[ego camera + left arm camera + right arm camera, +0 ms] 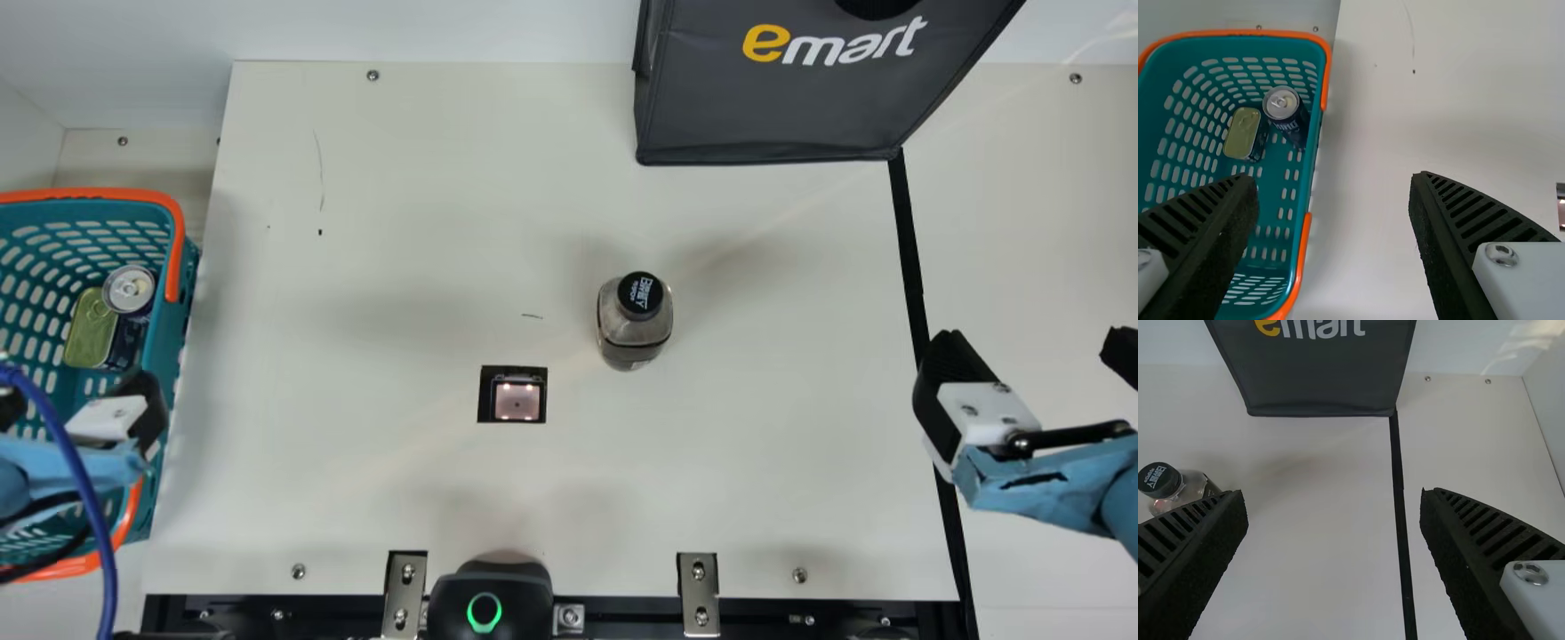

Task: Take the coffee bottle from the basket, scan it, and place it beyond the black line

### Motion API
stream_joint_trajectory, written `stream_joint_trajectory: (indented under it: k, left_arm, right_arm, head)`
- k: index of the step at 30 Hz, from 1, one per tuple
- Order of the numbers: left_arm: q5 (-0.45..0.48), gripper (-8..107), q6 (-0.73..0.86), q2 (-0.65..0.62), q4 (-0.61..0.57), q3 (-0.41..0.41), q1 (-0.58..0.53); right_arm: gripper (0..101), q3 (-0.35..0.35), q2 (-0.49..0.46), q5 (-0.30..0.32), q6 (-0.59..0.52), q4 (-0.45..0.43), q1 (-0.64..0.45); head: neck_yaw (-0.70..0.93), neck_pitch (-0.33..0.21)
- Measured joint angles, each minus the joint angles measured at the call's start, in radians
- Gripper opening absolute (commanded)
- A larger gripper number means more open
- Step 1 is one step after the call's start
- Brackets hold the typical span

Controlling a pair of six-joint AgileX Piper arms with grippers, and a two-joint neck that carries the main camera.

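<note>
My left hand (78, 389) hung wide open and empty above the basket (167, 333), my right hand (1037, 351) likewise over the black line (907, 240); the coffee bottle (634, 324) stood on the cream worktop (400, 213), the basket's side of that line, a white wall (427, 31) behind.

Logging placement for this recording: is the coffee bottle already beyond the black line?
No, the coffee bottle stands on the scanner's side of the black line.

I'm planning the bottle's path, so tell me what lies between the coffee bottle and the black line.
The main view shows bare tabletop between the coffee bottle and black line; the right hand hides part of the line.
</note>
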Motion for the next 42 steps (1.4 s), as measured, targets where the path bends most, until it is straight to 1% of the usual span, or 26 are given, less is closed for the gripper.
stream_joint_trajectory:
  k: [12, 24, 42]
  left_arm:
    - [0.063, 90, 0.019, -0.065, -0.023, 0.033, -0.016]
    - [0.065, 90, 0.051, -0.084, -0.043, 0.068, -0.020]
    - [0.065, 90, 0.053, -0.084, -0.045, 0.068, -0.020]
  right_arm:
    - [91, 0.000, 0.000, 0.001, 0.000, 0.000, 0.000]
    - [91, 0.000, 0.000, 0.001, 0.000, 0.000, 0.000]
    - [91, 0.000, 0.000, 0.000, 0.000, 0.000, 0.000]
  head:
    - [0.000, 0.000]
    - [-0.002, 0.002]
    - [0.000, 0.000]
